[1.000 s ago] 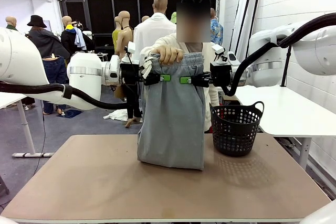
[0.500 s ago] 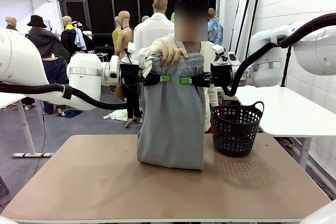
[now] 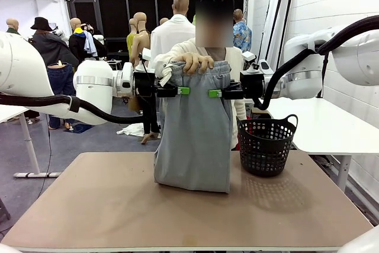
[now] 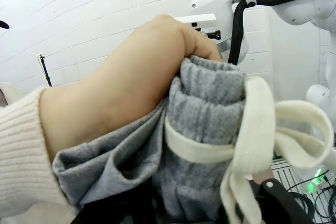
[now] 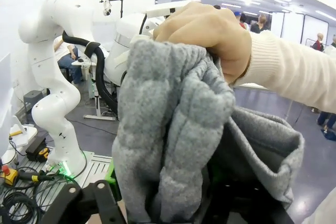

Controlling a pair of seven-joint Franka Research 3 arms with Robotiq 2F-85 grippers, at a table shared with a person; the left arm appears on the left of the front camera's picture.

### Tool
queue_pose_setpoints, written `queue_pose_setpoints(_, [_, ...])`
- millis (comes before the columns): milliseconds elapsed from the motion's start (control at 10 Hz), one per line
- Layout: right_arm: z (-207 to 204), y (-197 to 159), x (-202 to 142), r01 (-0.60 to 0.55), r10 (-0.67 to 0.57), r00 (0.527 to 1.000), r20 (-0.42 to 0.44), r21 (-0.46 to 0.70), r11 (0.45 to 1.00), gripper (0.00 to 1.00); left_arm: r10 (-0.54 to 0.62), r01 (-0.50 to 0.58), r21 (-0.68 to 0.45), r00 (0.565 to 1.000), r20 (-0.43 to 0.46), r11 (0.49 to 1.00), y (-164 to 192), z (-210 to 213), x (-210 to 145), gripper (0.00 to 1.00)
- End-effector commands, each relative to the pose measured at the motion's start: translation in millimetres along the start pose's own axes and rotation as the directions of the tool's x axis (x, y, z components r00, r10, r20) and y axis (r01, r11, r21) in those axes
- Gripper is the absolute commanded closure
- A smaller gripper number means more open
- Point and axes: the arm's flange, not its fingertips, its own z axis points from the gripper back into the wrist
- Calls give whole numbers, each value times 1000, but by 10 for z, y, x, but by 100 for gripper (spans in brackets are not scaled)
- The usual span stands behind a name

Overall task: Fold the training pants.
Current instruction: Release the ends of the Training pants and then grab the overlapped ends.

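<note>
- The training pants [image 3: 194,140] hang upright just beside the basket [image 3: 267,146], on its left side. Their long axis runs straight up and down.
- Their lower end rests smooth on the table [image 3: 106,205], near the basket's foot. The waistband [image 3: 204,70] sits well above the basket's rim.
- A person's hand [image 3: 194,61] grips the waistband from above at its middle, and the weight looks to be carried there. In the left wrist view the white drawstring [image 4: 262,129] loops loose over the gathered band.
- Your left gripper [image 3: 184,90] comes in level from the side of the pants away from the basket. Your right gripper [image 3: 214,93] comes in from the basket side, high above its rim.
- The two point at each other across the cloth just under the waistband, each at one edge of it. Neither is clearly nearer than the other.
- For each gripper the pants lie straight ahead along its fingers. Cloth is pressed close up to both wrist cameras.
- Both pairs of jaws are opening and stand more than half open. The front view shows one green pad edge-on per side, and in the wrist views cloth hides the pads. They are not pinching the fabric.
- The coming move likely turns on that level line between your grippers, which crosses the hanging length at right angles. Confirm the grip before you count on either side.
</note>
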Motion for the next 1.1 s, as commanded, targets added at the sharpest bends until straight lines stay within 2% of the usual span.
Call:
queue_pose_setpoints(0, [79, 62, -4, 35, -36, 999, -28, -22, 999, 0, 27, -27, -3, 1000, -10, 1000, -55, 142, 8, 0])
queue_pose_setpoints(500, [281, 165, -12, 41, -44, 998, -39, -83, 996, 0, 63, -63, 23, 998, -1, 998, -145, 318, -97, 0])
queue_pose_setpoints(1000, [502, 248, -28, 27, -35, 998, -50, -147, 989, 0, 66, -67, 102, 998, 8, 993, -241, 609, -159, 0])
